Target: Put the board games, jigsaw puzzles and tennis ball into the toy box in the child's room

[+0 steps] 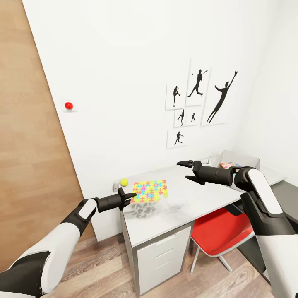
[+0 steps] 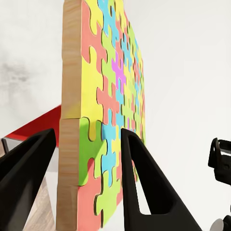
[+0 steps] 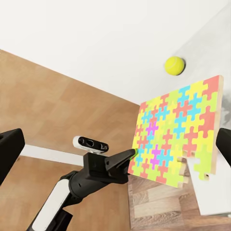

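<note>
Left black two-fingered gripper (image 1: 129, 196): held at the near edge of the pale grey desk top; fingers (image 2: 144, 187) set one on each face of the puzzle board's near edge. Whether full pinch is made cannot be told from the head view; in the left wrist view a slight gap is seen at the finger on the wooden-edge side.

Thin flat jigsaw puzzle board with interlocking yellow, green, pink, blue and orange pieces and a pale wooden edge (image 1: 150, 191): lifted above the desk top near its left end, a shadow cast beneath. Judged stiff, light and thin; best taken by an edge, a finger on each face. One corner appears notched, so loose pieces may be a risk.

Small yellow tennis ball (image 1: 124, 181): resting on the desk top just beyond the puzzle board. Judged light and prone to rolling.

Right black gripper (image 1: 188, 170): hovering above the desk top, beyond the puzzle board, fingers spread, nothing held.

Light grey open-topped toy box (image 1: 240, 159): at the desk's far right end, a printed box seen inside.

Pale grey desk top with white drawers (image 1: 194, 198): landmark.

View differences: board thickness shown by the left wrist view; notched corner shown by the right wrist view; toy box shown by the head view.
</note>
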Tool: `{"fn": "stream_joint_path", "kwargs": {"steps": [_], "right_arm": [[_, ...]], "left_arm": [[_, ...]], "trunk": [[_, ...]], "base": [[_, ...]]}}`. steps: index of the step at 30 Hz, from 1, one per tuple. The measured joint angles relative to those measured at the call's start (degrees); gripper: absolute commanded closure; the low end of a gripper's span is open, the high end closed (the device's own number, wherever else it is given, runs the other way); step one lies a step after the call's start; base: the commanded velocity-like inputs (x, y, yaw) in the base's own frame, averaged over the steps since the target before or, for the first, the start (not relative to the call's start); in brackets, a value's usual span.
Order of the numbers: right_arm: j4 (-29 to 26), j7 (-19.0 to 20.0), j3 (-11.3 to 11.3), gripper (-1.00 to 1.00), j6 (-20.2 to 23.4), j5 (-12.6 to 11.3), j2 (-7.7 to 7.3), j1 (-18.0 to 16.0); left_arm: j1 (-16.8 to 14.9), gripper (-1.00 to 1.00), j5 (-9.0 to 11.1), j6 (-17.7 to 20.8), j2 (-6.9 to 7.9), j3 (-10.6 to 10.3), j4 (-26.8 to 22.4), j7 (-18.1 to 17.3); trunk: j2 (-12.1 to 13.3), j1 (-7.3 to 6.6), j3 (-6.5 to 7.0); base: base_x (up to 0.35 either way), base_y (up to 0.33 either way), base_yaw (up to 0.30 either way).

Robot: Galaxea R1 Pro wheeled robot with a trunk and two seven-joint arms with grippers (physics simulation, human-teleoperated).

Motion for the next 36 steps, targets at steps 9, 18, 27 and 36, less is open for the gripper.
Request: {"fn": "stream_joint_path", "kwargs": {"steps": [9,18,27,36], "right_arm": [[0.02,0.10,0.14,-1.00,0.15,1.45,0.09,0.17],[0.05,0.12,0.26,-1.00,0.17,1.97,0.74,0.26],[0.00,0.12,0.15,-1.00,0.20,2.02,1.48,0.26],[0.03,0.13,0.23,-1.00,0.24,2.08,1.54,0.23]], "left_arm": [[-0.02,1.00,-0.03,0.00,0.02,0.01,0.00,0.00],[-0.06,1.00,-0.06,0.00,0.02,0.02,0.00,0.00],[-0.07,1.00,-0.11,0.00,0.02,-0.02,0.00,0.01],[-0.06,1.00,-0.11,-0.01,0.02,0.01,0.00,0.01]], "trunk": [[3.62,-1.98,1.62],[7.24,-3.96,3.25],[10.87,-5.95,4.87],[13.30,-7.27,5.97]], "base": [[0.000,0.000,0.000],[0.000,0.000,0.000],[0.000,0.000,0.000],[0.000,0.000,0.000]]}}
